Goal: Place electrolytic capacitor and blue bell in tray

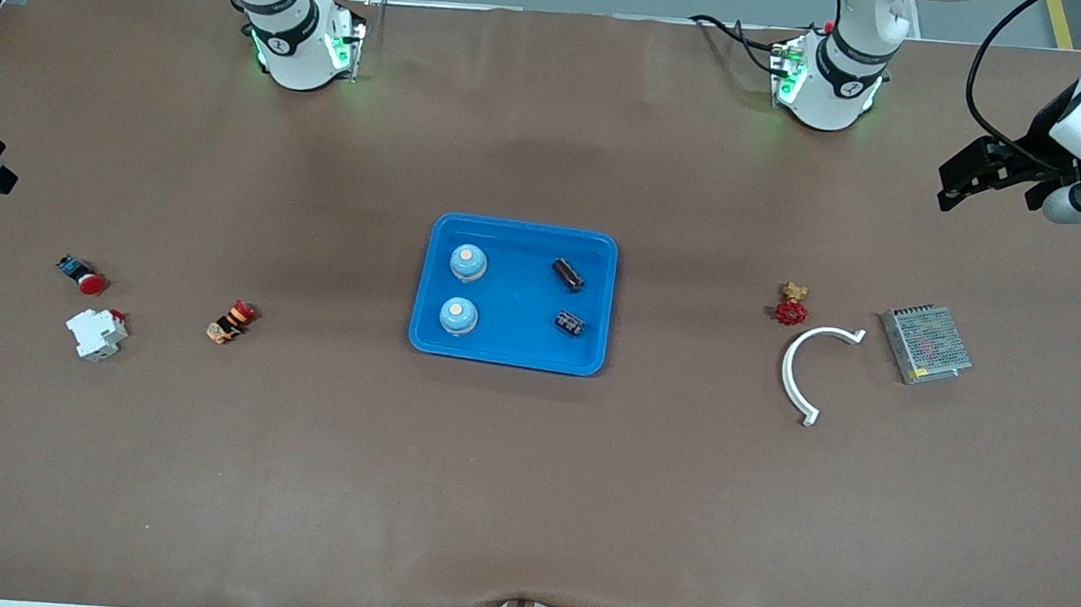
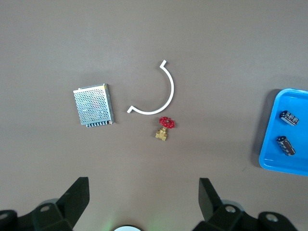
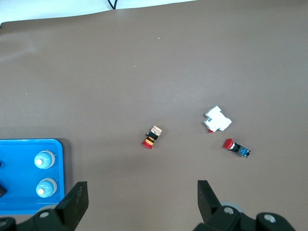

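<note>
Both claws up, spread wide and empty; two bells and two capacitors lie in the tray.

The bright blue rectangular plastic tray (image 1: 509, 350) sits mid-table, well apart from each claw, holding two pale blue dome bells (image 1: 468, 262) (image 1: 458, 315) toward the right arm's end and two dark cylindrical electrolytic capacitors (image 1: 568, 274) (image 1: 569, 323) toward the left arm's. The left gripper (image 2: 144, 197) hangs over bare table at its own end, near a red-handled brass valve (image 2: 164, 128), a white plastic arc (image 2: 159, 94) and a perforated metal box (image 2: 94, 105). The right gripper (image 3: 142, 198) hangs at its end near a small orange-and-black striped part (image 3: 152, 137), a white block-shaped breaker (image 3: 217, 119) and a red push-button (image 3: 236, 146).
</note>
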Robot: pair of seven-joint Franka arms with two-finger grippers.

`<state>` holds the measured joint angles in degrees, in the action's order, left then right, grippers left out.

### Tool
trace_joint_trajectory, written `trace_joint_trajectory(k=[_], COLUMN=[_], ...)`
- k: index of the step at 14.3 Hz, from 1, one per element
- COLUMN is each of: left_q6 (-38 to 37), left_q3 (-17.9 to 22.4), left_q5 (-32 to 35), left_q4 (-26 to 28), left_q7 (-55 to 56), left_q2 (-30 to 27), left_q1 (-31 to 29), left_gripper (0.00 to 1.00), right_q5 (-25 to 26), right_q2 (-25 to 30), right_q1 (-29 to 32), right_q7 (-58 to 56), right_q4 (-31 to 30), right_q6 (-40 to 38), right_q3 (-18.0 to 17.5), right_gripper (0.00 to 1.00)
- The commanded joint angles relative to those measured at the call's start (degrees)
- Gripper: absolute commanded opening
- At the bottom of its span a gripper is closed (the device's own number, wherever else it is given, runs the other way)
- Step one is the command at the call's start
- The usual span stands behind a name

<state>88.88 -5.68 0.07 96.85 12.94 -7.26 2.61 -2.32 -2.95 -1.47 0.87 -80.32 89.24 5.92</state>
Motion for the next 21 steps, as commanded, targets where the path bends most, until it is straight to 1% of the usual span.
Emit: trace_joint_trajectory(k=[1, 5, 8, 17, 21], left_q6=[-0.9, -0.9, -0.9, -1.1, -1.1], left_q3=[-0.4, -0.3, 0.0, 0.0, 0.1], left_q5=[1.2, 1.3, 2.8, 2.3, 2.0], left_q4=[-3.1, -3.5, -4.0, -4.8, -5.8], left_q7=[-0.1, -0.1, -0.2, -0.4, -0.5], left_q2=[2.3, 2.4, 2.4, 2.5, 4.0], left_q1=[-0.2, -0.4, -0.7, -0.8, -0.8], left_gripper=[1.00, 1.00, 1.00, 1.00, 1.00], right_q5=[0.6, 0.6, 0.6, 0.6, 0.6], right_q2=[0.8, 0.8, 0.8, 0.8, 0.8], right_q1=[-0.4, -0.4, -1.2, -1.3, -1.3], right_q7=[1.0, 1.0, 1.1, 1.2, 1.2], right_q4=[-0.5, -0.5, -0.6, -1.3, -1.3], right_q6=[0.3, 0.2, 0.1, 0.1, 0.1], right_q3=[0.0, 0.0, 0.0, 0.0, 0.0], right_gripper=[1.00, 1.00, 1.00, 1.00, 1.00])
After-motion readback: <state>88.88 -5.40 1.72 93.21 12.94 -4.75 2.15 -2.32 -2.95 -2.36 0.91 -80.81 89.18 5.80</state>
